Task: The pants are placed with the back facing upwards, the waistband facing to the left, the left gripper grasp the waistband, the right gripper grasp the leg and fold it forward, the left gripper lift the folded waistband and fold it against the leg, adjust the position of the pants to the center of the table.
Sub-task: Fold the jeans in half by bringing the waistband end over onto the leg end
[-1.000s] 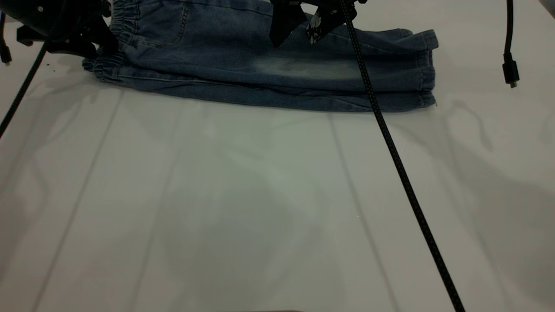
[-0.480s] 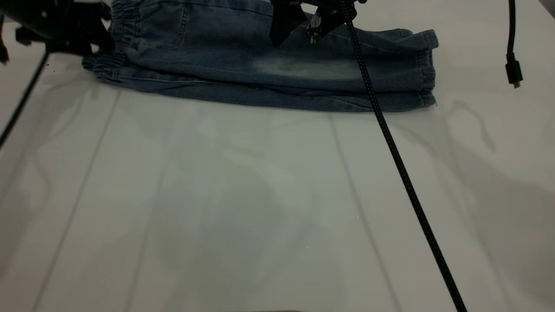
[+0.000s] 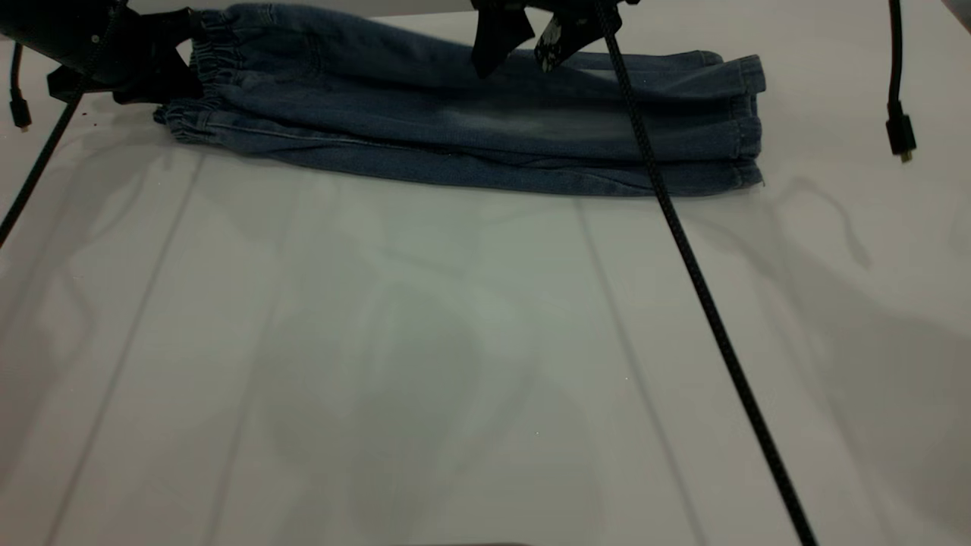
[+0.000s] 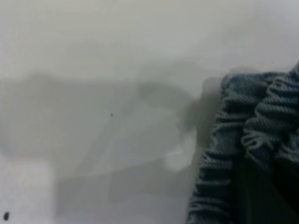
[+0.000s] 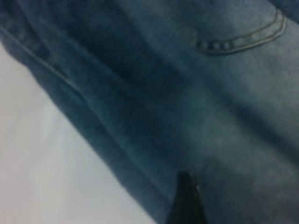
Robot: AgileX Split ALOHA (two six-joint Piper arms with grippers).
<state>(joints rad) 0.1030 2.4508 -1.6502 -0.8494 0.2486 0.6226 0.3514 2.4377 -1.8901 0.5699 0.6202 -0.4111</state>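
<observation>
Left tool [image 3: 163,72] clamped on the waistband [image 3: 212,57], lifting that end of the pants [image 3: 470,125] off the counter [image 3: 455,341]. Right tool [image 3: 523,42] hangs just above the middle of the pants, fingers apart. Pants folded lengthwise at the counter's far edge, hems right.

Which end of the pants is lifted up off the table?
The waistband end of the pants, beside the left gripper, is raised. The hem end lies flat on the table.
</observation>
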